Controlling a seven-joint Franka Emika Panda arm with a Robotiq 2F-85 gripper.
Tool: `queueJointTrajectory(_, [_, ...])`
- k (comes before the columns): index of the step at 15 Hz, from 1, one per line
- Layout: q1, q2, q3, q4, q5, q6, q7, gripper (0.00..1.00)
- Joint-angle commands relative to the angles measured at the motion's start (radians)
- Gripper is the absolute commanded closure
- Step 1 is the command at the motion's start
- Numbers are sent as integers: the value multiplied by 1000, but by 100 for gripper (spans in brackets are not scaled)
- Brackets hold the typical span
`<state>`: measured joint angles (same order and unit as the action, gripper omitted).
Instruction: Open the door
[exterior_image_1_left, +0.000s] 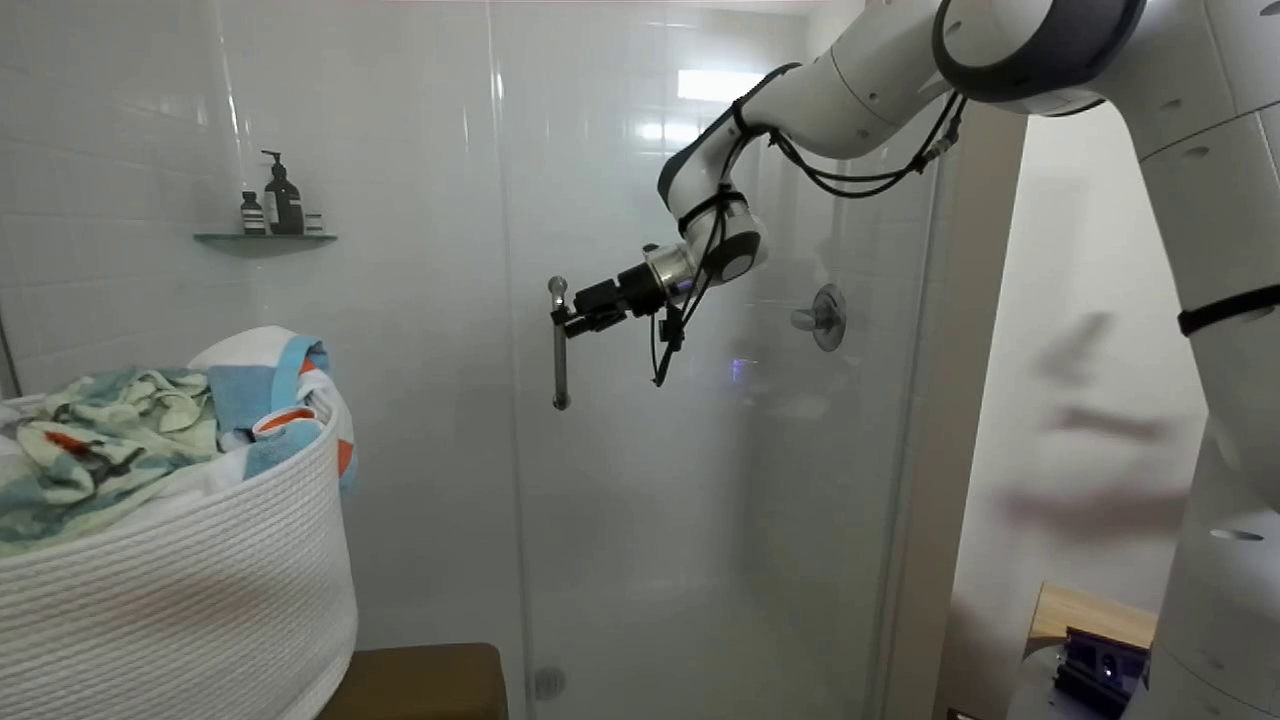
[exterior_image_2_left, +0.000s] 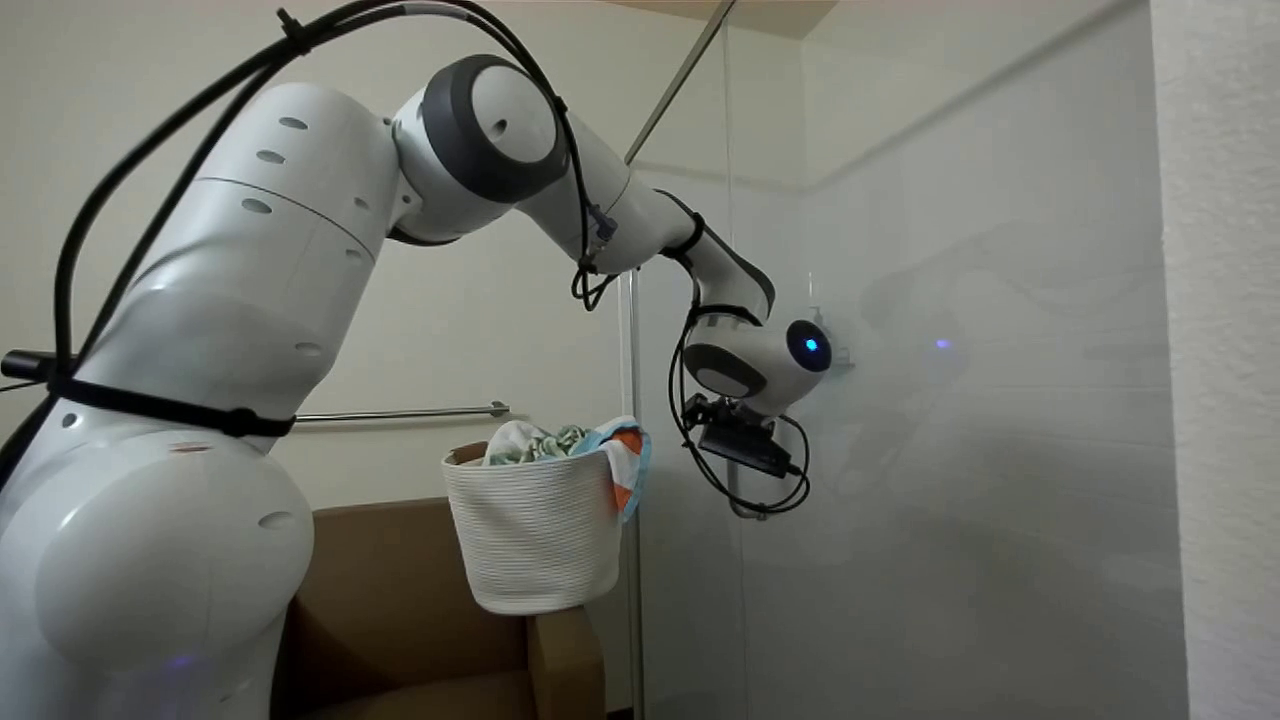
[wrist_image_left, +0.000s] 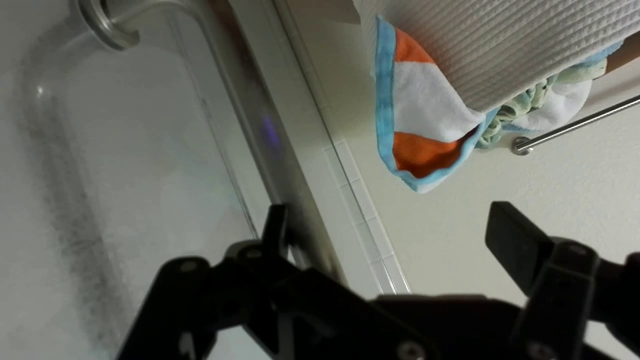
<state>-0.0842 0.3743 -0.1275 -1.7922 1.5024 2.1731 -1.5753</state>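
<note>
While the Robotiq gripper (wrist_image_left: 390, 222) stands spread, its fingers (wrist_image_left: 517, 245) straddling the vertical bar handle (exterior_image_1_left: 560, 365), the glass shower door (exterior_image_1_left: 700, 450) hangs partly open before the Panda arm (exterior_image_1_left: 870, 95). Release stage, apparently; next likely calls for backing away from the handle.

In the wrist view, the handle (wrist_image_left: 265, 135) of the door (wrist_image_left: 150, 150) runs between the fingers (wrist_image_left: 520, 245) of the gripper (wrist_image_left: 392, 222), just beside one. In an exterior view, towels (exterior_image_1_left: 140, 420) lie in a basket (exterior_image_1_left: 200, 600) to its lower left; bottles (exterior_image_1_left: 286, 208) stand on a shelf (exterior_image_1_left: 270, 238) to its upper left; a knob (exterior_image_1_left: 829, 318) sits right of it.
</note>
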Motion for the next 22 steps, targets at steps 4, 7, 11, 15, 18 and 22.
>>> queueJointTrajectory(4, [-22, -21, 36, -41, -131, -235, 117, 0])
queueJointTrajectory(7, [-20, -17, 49, -38, -189, -348, 153, 0])
queueJointTrajectory(11, [-26, -16, 46, -28, -224, -407, 171, 0])
queueJointTrajectory(15, [-38, -25, 34, -23, -215, -384, 166, 0])
queueJointTrajectory(18, [-50, -35, 20, -17, -173, -333, 143, 0])
queueJointTrajectory(22, [-72, -60, 8, -13, -69, -243, 117, 0])
